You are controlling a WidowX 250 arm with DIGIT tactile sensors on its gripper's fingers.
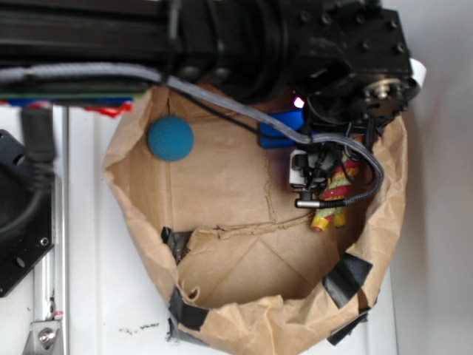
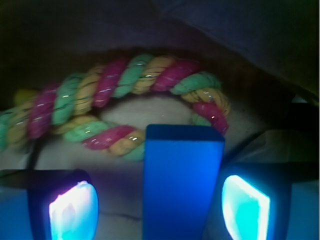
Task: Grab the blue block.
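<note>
Looking through the wrist view, you see the two glowing pads [image 2: 73,212] of the gripper [image 2: 160,210] at the bottom of the frame, one at lower left and one at lower right. Between them stands the blue block [image 2: 182,182], filling the lower middle. The jaws are spread wider than the block: on the left there is a clear gap between pad and block, and on the right the pad is very near to the block, but you cannot tell if it touches. So the block is framed by the jaws and not clamped.

Just behind the block, across the middle of the frame, lies a twisted rope [image 2: 120,85] of pink, green and yellow strands, bent into a loop on a pale surface. Above it the picture is dark.

In the exterior view, the black arm fills the top of the frame and its wrist hangs at the upper right, over a brown paper bag [image 1: 148,244] with rolled edges and black tape patches [image 1: 347,277]. You see a part of the blue block [image 1: 284,126] at the upper centre-right, half hidden under the arm and a grey cable [image 1: 222,103]. The rope [image 1: 336,196] lies right of centre, below the wrist. A fuzzy teal ball [image 1: 170,138] sits well apart at the upper left of the bag
</note>
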